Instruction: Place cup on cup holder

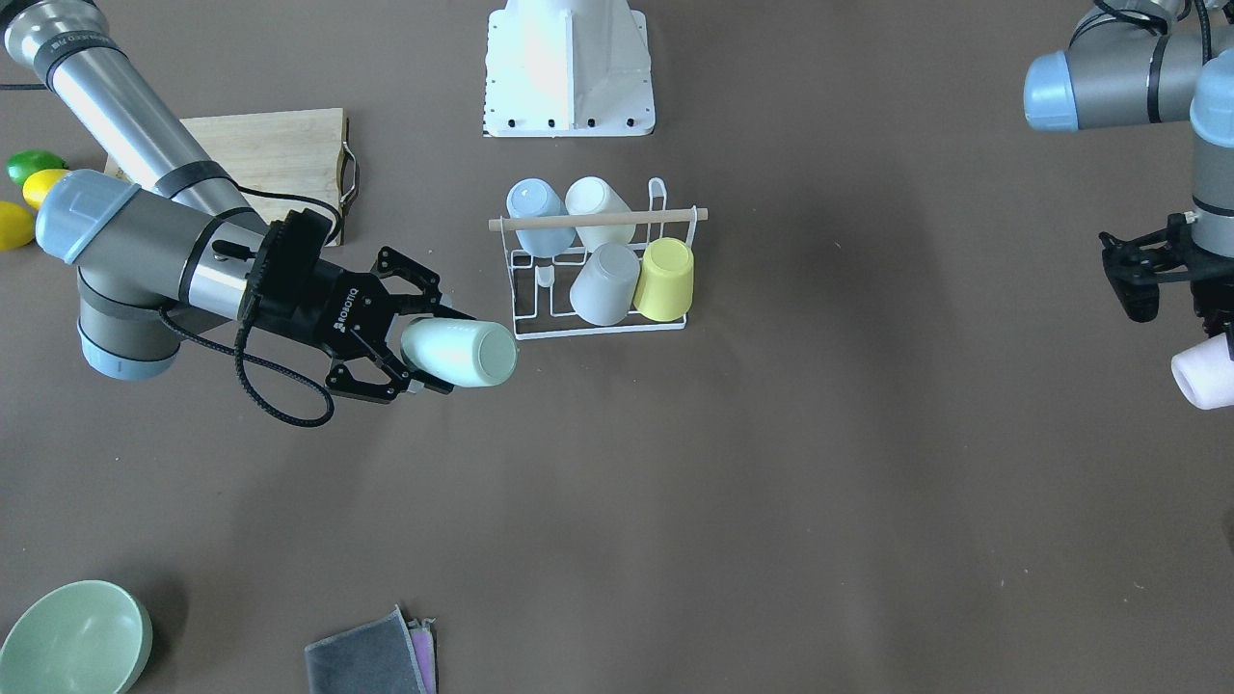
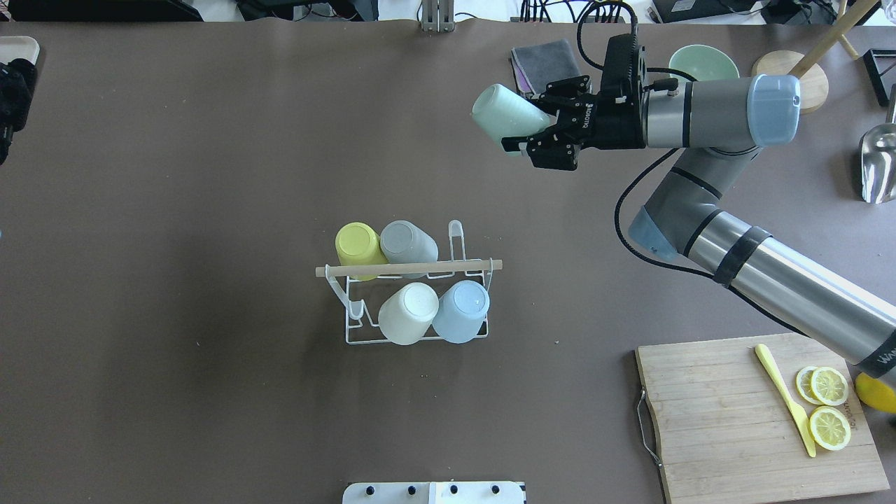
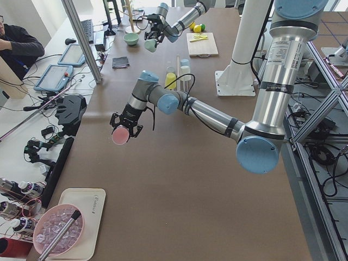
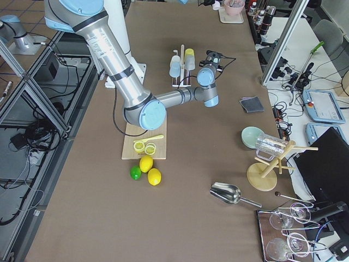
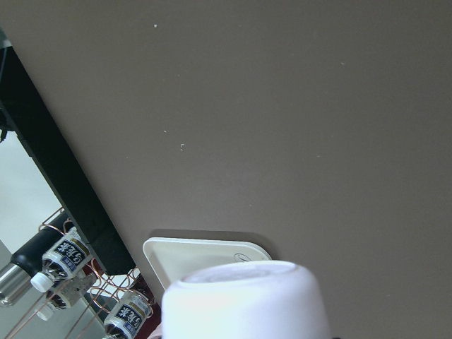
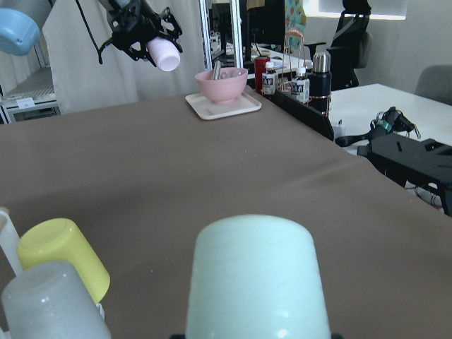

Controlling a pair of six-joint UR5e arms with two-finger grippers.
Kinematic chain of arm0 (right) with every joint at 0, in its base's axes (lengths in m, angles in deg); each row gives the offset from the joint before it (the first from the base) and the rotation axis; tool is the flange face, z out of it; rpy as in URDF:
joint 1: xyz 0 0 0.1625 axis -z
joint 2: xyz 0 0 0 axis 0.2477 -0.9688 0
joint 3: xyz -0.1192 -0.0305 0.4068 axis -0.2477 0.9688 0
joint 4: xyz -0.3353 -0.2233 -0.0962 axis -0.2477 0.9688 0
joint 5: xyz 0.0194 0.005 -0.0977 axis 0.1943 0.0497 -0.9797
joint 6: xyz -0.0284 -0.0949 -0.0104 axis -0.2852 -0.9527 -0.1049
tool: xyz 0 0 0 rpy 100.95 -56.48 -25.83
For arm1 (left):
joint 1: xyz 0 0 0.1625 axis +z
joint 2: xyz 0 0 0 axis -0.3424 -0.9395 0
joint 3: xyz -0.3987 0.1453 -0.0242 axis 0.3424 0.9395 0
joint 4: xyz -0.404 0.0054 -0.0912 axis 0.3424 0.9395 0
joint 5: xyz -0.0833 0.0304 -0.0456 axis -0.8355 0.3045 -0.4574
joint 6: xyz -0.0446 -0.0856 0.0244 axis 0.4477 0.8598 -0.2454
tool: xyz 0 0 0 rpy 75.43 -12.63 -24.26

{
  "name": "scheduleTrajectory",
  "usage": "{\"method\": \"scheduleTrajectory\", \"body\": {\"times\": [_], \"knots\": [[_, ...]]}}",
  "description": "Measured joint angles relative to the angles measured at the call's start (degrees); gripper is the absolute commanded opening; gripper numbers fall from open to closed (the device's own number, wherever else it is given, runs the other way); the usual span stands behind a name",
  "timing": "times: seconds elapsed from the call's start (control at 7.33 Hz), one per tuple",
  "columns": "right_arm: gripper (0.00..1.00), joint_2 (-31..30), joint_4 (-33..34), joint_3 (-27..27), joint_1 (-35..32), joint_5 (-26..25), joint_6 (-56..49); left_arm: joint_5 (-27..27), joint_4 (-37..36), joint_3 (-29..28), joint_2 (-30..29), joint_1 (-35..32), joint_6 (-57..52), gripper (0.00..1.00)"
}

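Observation:
The cup holder (image 1: 617,219), a white wire rack with a wooden rod on top, stands mid-table and carries a yellow cup (image 1: 665,280), a grey, a cream and a light blue cup; it also shows in the overhead view (image 2: 420,267). My right gripper (image 1: 439,352) is shut on a mint green cup (image 1: 468,354), held on its side above the table just beside the rack's end; the cup also shows overhead (image 2: 504,112). My left gripper (image 1: 1181,328) is shut on a pale pink cup (image 1: 1205,378), held in the air far from the rack.
A wooden cutting board (image 2: 714,413) with lemon slices and a yellow knife lies by the right arm. A green bowl (image 1: 72,636) and folded grey cloth (image 1: 371,655) lie at the operators' edge. The robot base (image 1: 569,67) stands behind the rack.

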Motion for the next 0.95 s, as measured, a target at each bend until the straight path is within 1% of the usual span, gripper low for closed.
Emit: {"method": "scheduleTrajectory", "body": {"times": [0.14, 0.27, 0.41, 0.55, 0.82, 0.95], "knots": [[0.08, 0.3, -2.7, -0.1, 1.7, -4.1, 0.7, -4.6, 2.5, -0.2, -0.1, 0.0, 0.5, 0.6], [0.08, 0.3, -5.3, -0.1, 4.2, -8.1, 0.8, -8.6, 4.3, -0.4, -0.2, -0.1, 1.6, 0.36], [0.08, -0.2, -7.6, 0.0, 6.7, -11.9, 0.7, -10.5, 5.1, -0.3, -0.4, -0.1, 2.6, 0.37], [0.08, -0.7, -9.2, 0.2, 8.8, -14.7, 0.2, -11.3, 5.5, -0.1, -0.5, -0.1, 3.8, 0.37], [0.08, -1.2, -11.6, 0.7, 11.3, -18.0, -1.4, -11.9, 6.2, 2.0, -0.4, -0.1, 7.9, 0.36], [0.08, -1.0, -12.0, 1.0, 12.0, -19.2, -2.0, -13.0, 7.3, 2.4, -0.2, 0.0, 11.0, 0.37]]}}
